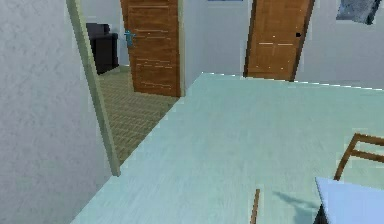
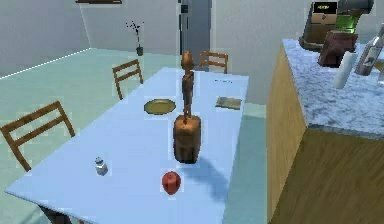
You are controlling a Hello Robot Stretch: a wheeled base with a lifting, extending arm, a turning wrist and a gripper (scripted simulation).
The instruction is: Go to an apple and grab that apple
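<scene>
A small red apple (image 2: 171, 182) lies on the pale blue table (image 2: 130, 140) in the arm side view, close to the table's near end. Just beyond it stands a tall brown wooden statue (image 2: 187, 120) on a block base. A small shaker (image 2: 101, 166) stands to the apple's left.
Farther along the table lie a yellowish plate (image 2: 158, 106) and a flat book (image 2: 229, 102). Wooden chairs (image 2: 35, 125) line the table's left side. A stone-topped counter (image 2: 330, 110) rises on the right. In the forward view, a wall corner (image 1: 85, 90), two wooden doors (image 1: 152, 45) and a chair (image 1: 360, 155).
</scene>
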